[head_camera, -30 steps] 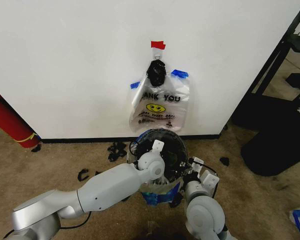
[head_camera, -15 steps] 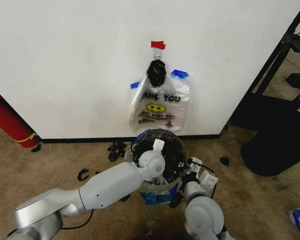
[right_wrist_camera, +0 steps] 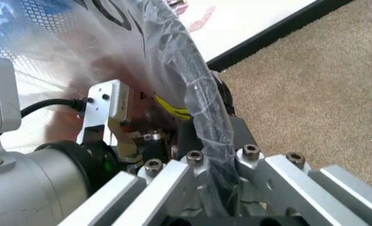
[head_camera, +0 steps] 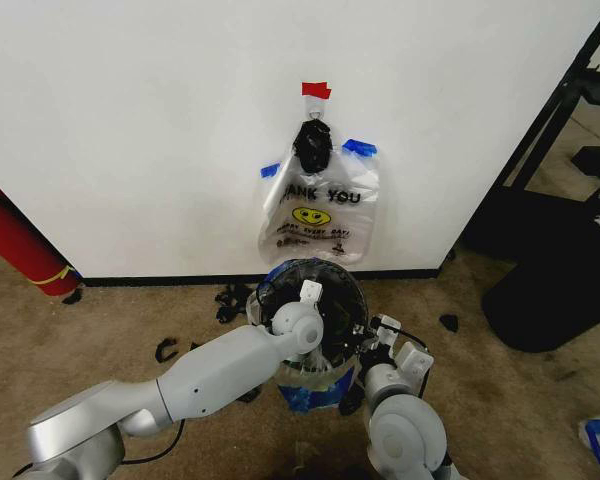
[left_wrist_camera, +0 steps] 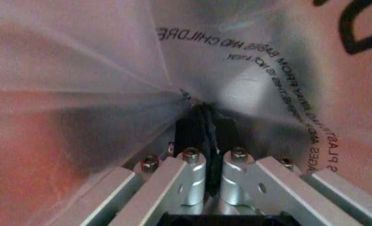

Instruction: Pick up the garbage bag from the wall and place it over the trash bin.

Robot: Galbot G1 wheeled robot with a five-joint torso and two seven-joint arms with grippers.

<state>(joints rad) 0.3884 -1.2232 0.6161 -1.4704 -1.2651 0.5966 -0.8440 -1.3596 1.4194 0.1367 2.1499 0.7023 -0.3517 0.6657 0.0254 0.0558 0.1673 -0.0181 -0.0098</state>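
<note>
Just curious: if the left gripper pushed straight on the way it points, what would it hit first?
The plastic bag: the left gripper is shut on a fold of it, with more film stretched right ahead. The red is a tint on the film; depth is unclear.

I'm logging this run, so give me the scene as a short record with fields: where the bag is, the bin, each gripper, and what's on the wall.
garbage bag: clear plastic with blue patches, draped over the bin's rim
trash bin: round, dark inside, on the carpet at the foot of the wall
left gripper: over the bin, jaws shut on a pinch of the bag's film
right gripper: at the bin's near right side, jaws shut on a rolled edge of the bag
wall: white, black baseboard
printed bag: taped to the wall above the bin
</note>
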